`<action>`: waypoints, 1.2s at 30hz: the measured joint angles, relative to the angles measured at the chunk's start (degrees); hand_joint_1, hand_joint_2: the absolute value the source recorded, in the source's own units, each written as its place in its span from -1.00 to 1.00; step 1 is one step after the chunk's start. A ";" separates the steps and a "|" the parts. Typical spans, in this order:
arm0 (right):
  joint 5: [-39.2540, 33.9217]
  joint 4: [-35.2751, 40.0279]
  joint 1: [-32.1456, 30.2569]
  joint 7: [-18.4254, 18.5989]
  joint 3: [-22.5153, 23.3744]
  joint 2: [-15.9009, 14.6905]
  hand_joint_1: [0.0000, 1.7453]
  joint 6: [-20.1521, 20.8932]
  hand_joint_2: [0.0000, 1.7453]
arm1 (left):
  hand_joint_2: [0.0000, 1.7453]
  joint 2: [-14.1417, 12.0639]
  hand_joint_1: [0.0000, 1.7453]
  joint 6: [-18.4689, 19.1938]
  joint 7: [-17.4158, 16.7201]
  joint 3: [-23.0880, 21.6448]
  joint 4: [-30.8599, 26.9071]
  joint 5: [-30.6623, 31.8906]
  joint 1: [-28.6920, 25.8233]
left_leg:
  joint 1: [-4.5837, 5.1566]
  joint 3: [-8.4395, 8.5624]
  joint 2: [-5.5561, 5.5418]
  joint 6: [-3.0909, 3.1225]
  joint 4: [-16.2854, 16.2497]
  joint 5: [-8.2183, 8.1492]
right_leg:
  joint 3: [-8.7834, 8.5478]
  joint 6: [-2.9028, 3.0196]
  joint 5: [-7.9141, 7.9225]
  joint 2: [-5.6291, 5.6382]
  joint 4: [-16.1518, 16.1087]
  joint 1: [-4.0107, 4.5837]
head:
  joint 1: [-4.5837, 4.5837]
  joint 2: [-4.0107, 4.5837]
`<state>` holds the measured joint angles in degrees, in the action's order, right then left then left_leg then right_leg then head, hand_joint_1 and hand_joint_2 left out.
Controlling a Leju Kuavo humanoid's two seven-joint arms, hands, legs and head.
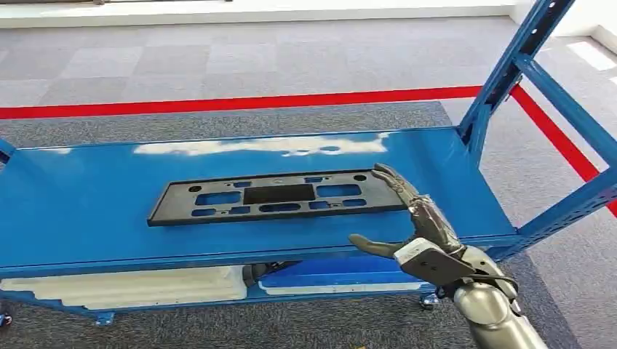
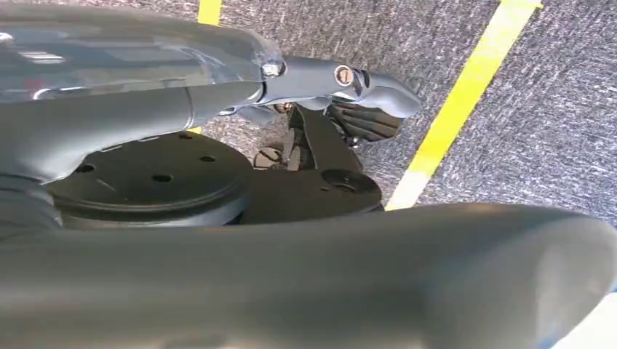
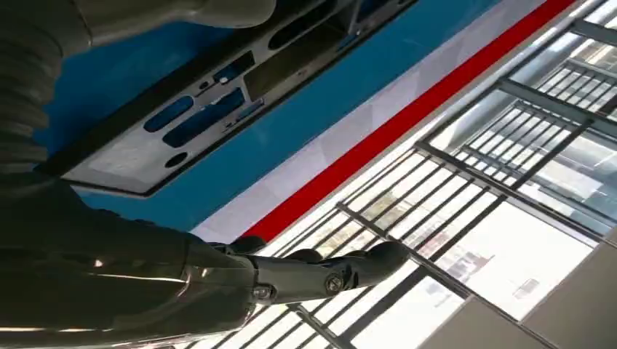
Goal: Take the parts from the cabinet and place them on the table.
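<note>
A flat black plate part (image 1: 276, 195) with several cut-outs lies lengthwise on the blue top shelf (image 1: 87, 196) of the cabinet. My right hand (image 1: 411, 225) reaches in over the shelf's front edge at the part's right end. Its fingers are stretched out with the tips over the part's right corner and the thumb held apart; whether they touch it I cannot tell. In the right wrist view the part (image 3: 196, 109) lies beyond my thumb (image 3: 327, 273), with nothing in the hand. My left hand (image 2: 356, 98) hangs over the grey carpet, loosely spread and holding nothing.
Blue uprights and a side rail (image 1: 509, 73) rise at the shelf's right end. On the lower shelf lies a white foam sheet (image 1: 131, 285). A red line (image 1: 218, 104) crosses the grey carpet behind the cabinet. A yellow floor line (image 2: 466, 94) runs near my left hand.
</note>
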<state>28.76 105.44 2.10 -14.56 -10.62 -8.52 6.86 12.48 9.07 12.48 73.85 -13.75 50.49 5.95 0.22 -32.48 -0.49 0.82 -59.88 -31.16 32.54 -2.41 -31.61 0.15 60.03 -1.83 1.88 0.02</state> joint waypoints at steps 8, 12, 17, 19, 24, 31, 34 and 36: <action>0.00 0.00 0.00 0.00 0.00 0.00 -1.00 0.00 1.00 | -1.00 0.00 -1.00 0.00 0.00 0.00 0.00 0.00 0.00 | 0.00 0.00 0.00 0.00 0.00 0.00 | 0.00 0.00 0.00 0.00 0.00 0.00 | 0.00 -0.02; 0.00 0.00 0.00 0.00 0.00 0.00 -1.00 0.00 1.00 | -1.00 0.00 -1.00 0.00 0.00 0.00 0.00 0.00 0.00 | 0.00 0.00 0.00 0.00 0.00 0.00 | 0.00 0.00 0.00 0.00 0.00 0.00 | 0.00 0.00; 0.00 0.00 0.00 0.02 0.00 0.00 -1.00 0.00 1.00 | -1.00 0.00 -1.00 0.00 0.00 0.00 0.00 0.00 0.00 | 0.00 0.00 0.00 0.00 0.00 0.00 | 0.00 0.00 0.00 0.00 0.00 0.00 | 0.00 0.00; 0.00 0.00 0.00 0.00 0.00 0.00 -1.00 0.00 1.00 | -1.00 0.00 -1.00 0.00 0.02 0.00 0.00 0.00 0.00 | 0.00 0.00 0.00 0.00 0.00 0.00 | 0.00 0.00 0.00 0.00 0.00 0.00 | 0.00 0.00; 0.00 0.00 0.00 0.00 0.00 0.00 -1.00 0.00 1.00 | -1.00 0.00 -1.00 0.00 0.00 0.00 0.00 0.00 0.00 | 0.00 0.00 0.00 0.00 0.00 0.00 | 0.00 0.00 0.00 0.00 0.00 0.00 | 0.00 0.00; 0.00 0.00 0.00 0.00 0.00 0.00 -1.00 0.00 1.00 | -1.00 0.00 -1.00 0.00 0.00 0.00 0.00 0.00 0.00 | 0.00 0.00 0.00 0.00 0.00 0.00 | 0.00 0.00 0.00 0.00 0.00 0.00 | 0.00 0.00; 0.00 0.00 0.00 0.00 0.00 0.00 -1.00 0.00 1.00 | -1.00 0.00 -1.00 0.00 0.00 0.00 0.00 0.00 0.00 | 0.00 0.00 0.00 0.00 0.00 0.00 | 0.00 0.00 0.00 0.00 0.00 0.00 | 0.00 -0.02; 0.00 0.00 0.00 0.00 0.00 0.00 -1.00 0.00 1.00 | -1.00 0.00 -1.00 0.00 0.00 0.00 0.00 0.00 0.00 | 0.00 0.00 0.00 0.00 0.00 0.00 | 0.00 0.00 0.00 0.00 0.00 0.00 | 0.00 0.00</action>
<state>28.76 105.44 2.10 -14.56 -10.62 -8.52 6.86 12.48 9.07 12.48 73.85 -13.75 50.49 5.95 0.22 -32.48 -0.49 0.82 -59.88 -31.16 32.54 -2.41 -31.61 0.15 60.03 -1.83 1.88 0.02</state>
